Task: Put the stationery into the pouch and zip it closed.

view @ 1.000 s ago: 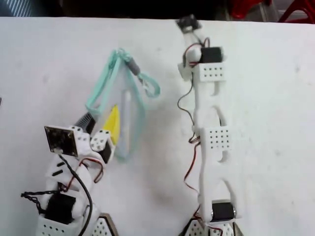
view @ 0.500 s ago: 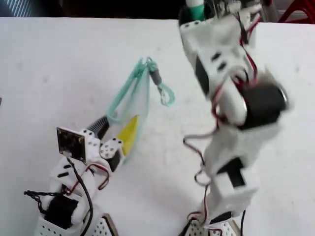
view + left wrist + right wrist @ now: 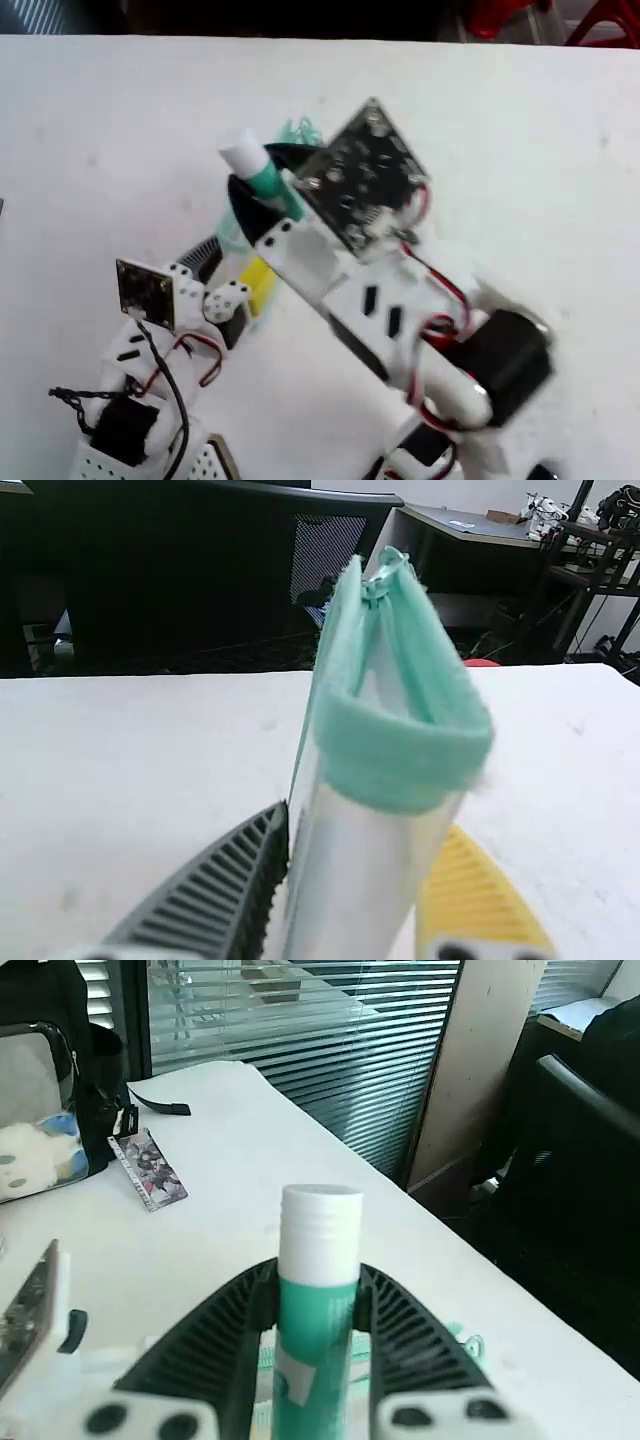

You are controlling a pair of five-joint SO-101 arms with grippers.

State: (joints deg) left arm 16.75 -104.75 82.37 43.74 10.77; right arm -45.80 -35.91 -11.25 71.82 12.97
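Glue stick [image 3: 318, 1290] was held clamped between the fingers of the right gripper [image 3: 265, 180], just above the pouch [image 3: 390, 740], its long axis in line with the fingers, cap outward. The pouch's near end was pinched by the left gripper [image 3: 350, 905]. The pouch's mouth was in view above the left gripper's fingers.

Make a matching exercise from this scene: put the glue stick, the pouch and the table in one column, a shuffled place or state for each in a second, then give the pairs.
Column one:
1. glue stick
2. pouch
3. table

Column two:
A. white, lying beneath both arms
B. green with a white cap, held in the right gripper
C. mint-edged, clamped in the left gripper

Pairs: 1-B; 2-C; 3-A
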